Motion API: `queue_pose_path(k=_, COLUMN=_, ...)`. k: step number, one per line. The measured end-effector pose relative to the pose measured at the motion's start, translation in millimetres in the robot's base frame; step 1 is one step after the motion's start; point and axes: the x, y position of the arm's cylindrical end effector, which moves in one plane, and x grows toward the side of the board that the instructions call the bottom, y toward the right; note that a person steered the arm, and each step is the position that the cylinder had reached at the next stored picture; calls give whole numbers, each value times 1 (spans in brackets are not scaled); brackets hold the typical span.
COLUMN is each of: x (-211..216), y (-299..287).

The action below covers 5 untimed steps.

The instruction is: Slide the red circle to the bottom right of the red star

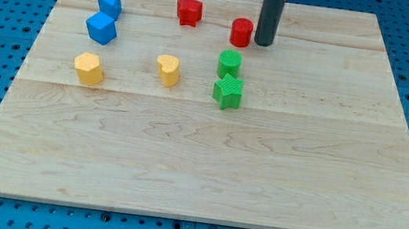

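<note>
The red circle [241, 32] stands near the view's top, right of centre. The red star [190, 10] sits to its left and slightly higher, about a block's width away. My tip [264, 43] is the lower end of the dark rod, just to the right of the red circle, touching or almost touching its right side.
Two blue blocks [110, 3] [101, 28] lie at the top left. A yellow block [88, 68] and a yellow heart [167, 70] lie left of centre. A green circle [229, 62] and a green star [228, 91] sit below the red circle. The wooden board [204, 178] rests on a blue pegboard.
</note>
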Motion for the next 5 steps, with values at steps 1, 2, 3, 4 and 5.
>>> queue_pose_path(k=1, x=-21, y=-44)
queue_pose_path(k=2, x=1, y=-26)
queue_pose_path(k=3, x=22, y=-24)
queue_pose_path(k=4, x=10, y=-42)
queue_pose_path(k=5, x=-8, y=-44)
